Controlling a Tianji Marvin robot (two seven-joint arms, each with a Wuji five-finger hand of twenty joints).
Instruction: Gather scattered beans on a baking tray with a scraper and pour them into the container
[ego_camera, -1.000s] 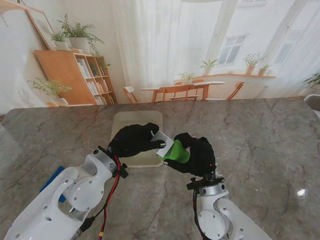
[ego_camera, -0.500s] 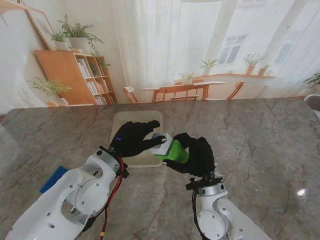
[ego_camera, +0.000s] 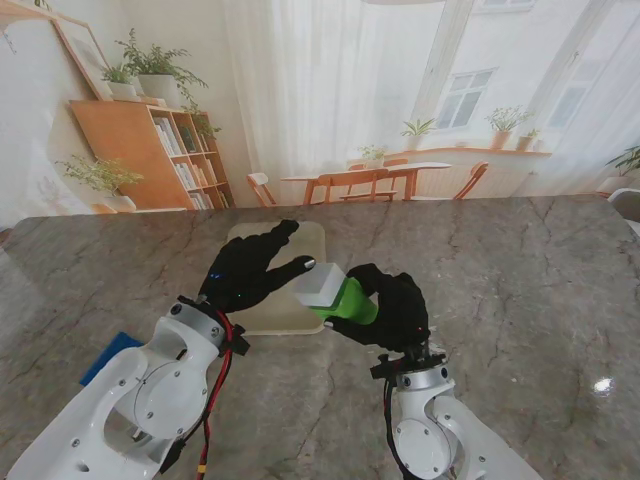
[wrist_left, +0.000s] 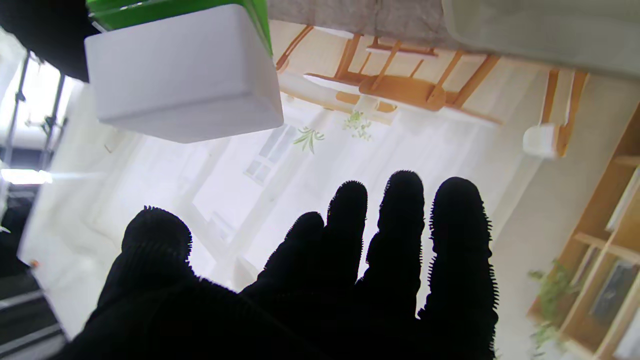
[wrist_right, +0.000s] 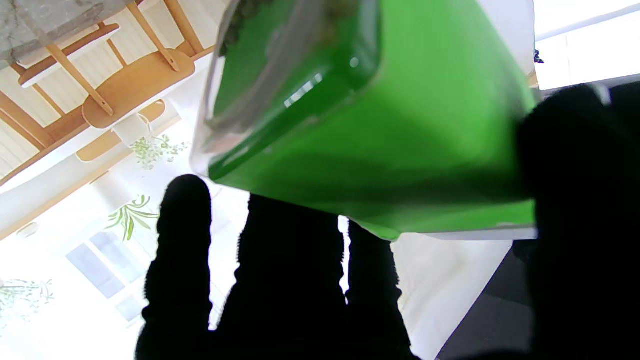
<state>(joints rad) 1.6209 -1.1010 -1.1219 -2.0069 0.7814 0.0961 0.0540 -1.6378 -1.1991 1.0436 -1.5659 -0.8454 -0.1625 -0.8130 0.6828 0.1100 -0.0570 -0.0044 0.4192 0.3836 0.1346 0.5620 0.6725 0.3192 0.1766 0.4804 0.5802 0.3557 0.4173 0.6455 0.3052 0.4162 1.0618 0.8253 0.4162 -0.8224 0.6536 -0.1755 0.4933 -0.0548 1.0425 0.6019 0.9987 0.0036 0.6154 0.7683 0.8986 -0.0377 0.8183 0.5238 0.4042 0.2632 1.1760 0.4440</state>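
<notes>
While the right robot hand (ego_camera: 392, 308) clamps the green container (ego_camera: 345, 300), tipped with its white base (ego_camera: 318, 285) toward the tray (ego_camera: 276, 268), the left robot hand (ego_camera: 245, 270) hovers over that tray — fingers (wrist_left: 345, 225) spread, holding nothing, thumb tip close beside the white base. Tray rests on the counter (ego_camera: 500, 290). A blue item (ego_camera: 108, 356) lies near the left arm — identity unclear. Beans not discernible.
</notes>
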